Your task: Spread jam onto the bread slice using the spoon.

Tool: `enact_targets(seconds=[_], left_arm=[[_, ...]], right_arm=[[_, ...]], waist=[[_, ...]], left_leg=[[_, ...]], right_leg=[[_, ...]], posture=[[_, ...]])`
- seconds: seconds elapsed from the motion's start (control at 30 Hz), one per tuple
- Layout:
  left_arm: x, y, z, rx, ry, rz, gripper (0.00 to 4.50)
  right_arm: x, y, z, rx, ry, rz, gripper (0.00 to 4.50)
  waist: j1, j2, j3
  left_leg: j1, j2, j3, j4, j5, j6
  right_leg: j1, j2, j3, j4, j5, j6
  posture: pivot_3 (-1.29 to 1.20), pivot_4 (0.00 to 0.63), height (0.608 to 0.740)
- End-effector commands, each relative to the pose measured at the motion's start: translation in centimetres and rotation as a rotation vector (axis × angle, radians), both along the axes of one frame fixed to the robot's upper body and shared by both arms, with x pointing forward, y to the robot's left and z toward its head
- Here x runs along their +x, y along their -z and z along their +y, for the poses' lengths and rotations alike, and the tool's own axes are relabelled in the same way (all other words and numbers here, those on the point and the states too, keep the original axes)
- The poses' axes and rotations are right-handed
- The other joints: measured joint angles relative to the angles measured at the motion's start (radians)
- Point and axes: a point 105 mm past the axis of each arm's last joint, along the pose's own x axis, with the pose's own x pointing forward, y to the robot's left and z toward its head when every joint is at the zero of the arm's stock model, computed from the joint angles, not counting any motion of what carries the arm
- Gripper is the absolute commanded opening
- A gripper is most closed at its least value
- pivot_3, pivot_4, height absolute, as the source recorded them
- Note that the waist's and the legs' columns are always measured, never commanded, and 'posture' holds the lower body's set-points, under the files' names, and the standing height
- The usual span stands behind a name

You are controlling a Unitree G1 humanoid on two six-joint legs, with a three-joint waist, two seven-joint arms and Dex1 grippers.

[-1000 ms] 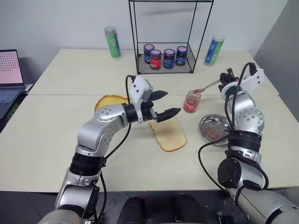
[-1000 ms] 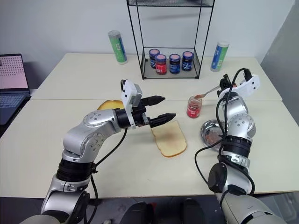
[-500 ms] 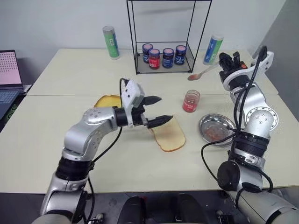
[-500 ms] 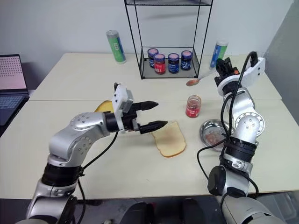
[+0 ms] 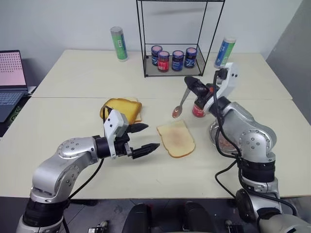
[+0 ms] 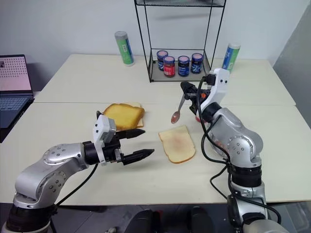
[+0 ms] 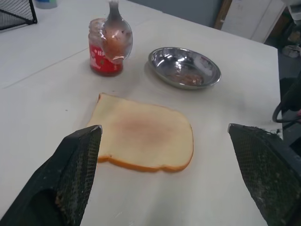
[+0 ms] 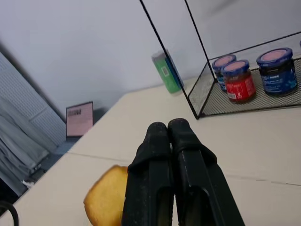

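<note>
The right hand (image 5: 190, 82) is clamped on the slim silver metal spoon (image 5: 180, 104), whose jam-smeared bowl hangs above the pale flat bread slice (image 5: 176, 139), at its 12 o'clock. The small clear jar of red jam (image 7: 104, 47) stands behind. The left hand (image 5: 145, 137), fingers apart and holding nothing, hovers at the slice's 9 o'clock over the beige desk (image 5: 73, 111).

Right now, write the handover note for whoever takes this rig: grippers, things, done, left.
Right gripper: shut on the spoon, bowl hanging above the table just beyond the bread slice.
Left gripper: open, empty, beside the slice.
Jam jar: open, behind the spoon; steel bowl beside it.
Done: spoon looks loaded.
Left: slice has only a faint pink centre; lower the spoon and spread.
</note>
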Motion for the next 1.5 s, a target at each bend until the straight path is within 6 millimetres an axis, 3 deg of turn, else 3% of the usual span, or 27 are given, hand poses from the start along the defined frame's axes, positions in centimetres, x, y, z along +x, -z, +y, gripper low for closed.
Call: enact_targets(seconds=[0.03,0.3,1.0,1.33,1.5], left_arm=[[-0.3,-0.9,-0.7,-0.005,-0.004,-0.064,4.50],[-0.4,-0.4,0.0,-0.007,-0.055,-0.047,4.50],[-0.7,-0.3,0.0,-0.005,-0.044,-0.042,4.50],[-0.5,-0.2,0.0,-0.004,-0.036,-0.041,4.50],[-0.3,-0.4,-0.3,-0.007,-0.024,-0.043,4.50]], right_arm=[[-1.3,-0.5,1.1,-0.111,-0.037,-0.137,0.01],[-1.9,1.2,2.2,-0.226,-0.085,-0.193,0.01],[-2.2,1.3,2.5,-0.235,-0.110,-0.207,0.01],[0.2,4.9,-1.2,0.054,0.094,0.122,0.01],[0.9,6.8,-1.9,0.207,0.152,0.268,0.01]], waist=[[-0.001,0.000,0.000],[-0.003,0.000,0.000],[-0.003,0.000,0.000],[-0.003,-0.001,0.000],[-0.003,-0.001,0.000]], left_leg=[[0.000,0.000,0.000,0.000,0.000,0.000],[0.000,0.001,0.000,0.000,0.000,0.000],[0.000,0.001,0.000,0.000,0.000,0.000],[0.000,0.001,0.000,0.000,0.000,0.000],[0.001,0.000,0.000,0.000,0.000,0.000]], right_leg=[[0.000,0.000,0.000,0.000,0.000,0.000],[0.000,0.001,0.000,0.001,0.000,0.000],[0.000,0.001,0.000,0.000,0.000,0.000],[0.000,0.000,0.000,0.001,0.000,0.000],[0.000,0.000,0.000,0.001,0.000,0.000]], posture=[[0.00,0.150,0.740],[0.00,0.150,0.740],[0.00,0.150,0.740],[0.00,0.150,0.740],[0.00,0.150,0.740]])
